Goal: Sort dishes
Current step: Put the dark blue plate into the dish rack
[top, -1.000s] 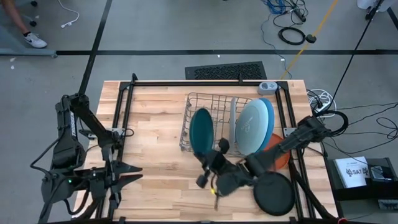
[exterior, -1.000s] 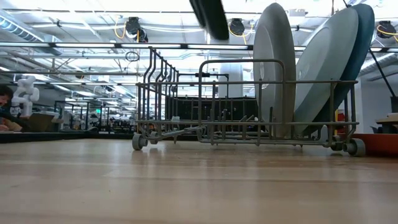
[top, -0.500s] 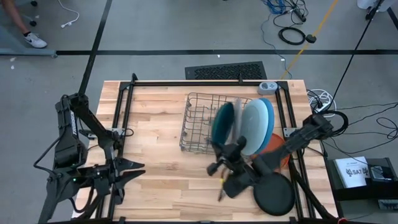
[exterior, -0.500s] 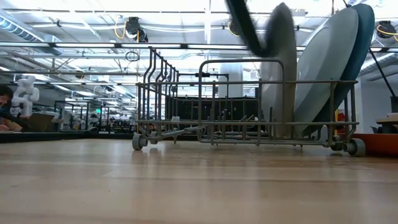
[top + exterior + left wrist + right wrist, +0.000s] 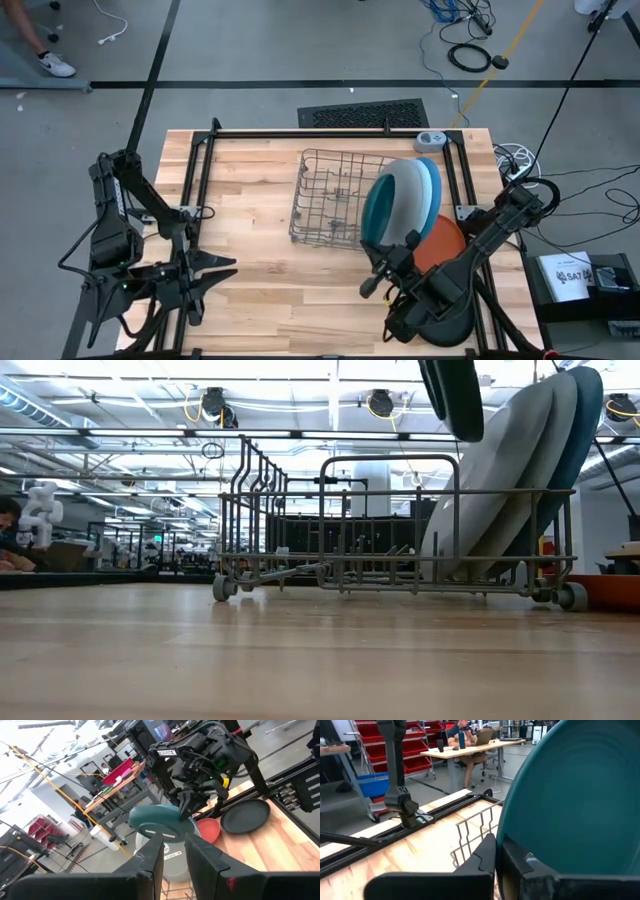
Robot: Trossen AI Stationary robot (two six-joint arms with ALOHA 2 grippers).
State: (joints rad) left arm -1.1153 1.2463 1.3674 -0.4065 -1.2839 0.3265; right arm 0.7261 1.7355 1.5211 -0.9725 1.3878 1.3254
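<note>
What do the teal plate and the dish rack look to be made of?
Teal plate: smooth and evenly coloured with a soft sheen, probably plastic or glazed ceramic; which one is unclear. It sits clamped in the right claw. Dish rack: thin grey wire bars in a grid, seemingly coated metal.

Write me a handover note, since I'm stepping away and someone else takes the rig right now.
Right gripper: shut on the round teal plate, held upright over the right end of the wire dish rack.
Left gripper: idle at the table's front left, holding nothing.
Done: pale blue and grey plates lean in the rack's right end.
Left: seat the teal plate; the small orange plate and flat black plate lie on the wooden table, right of the rack.
</note>
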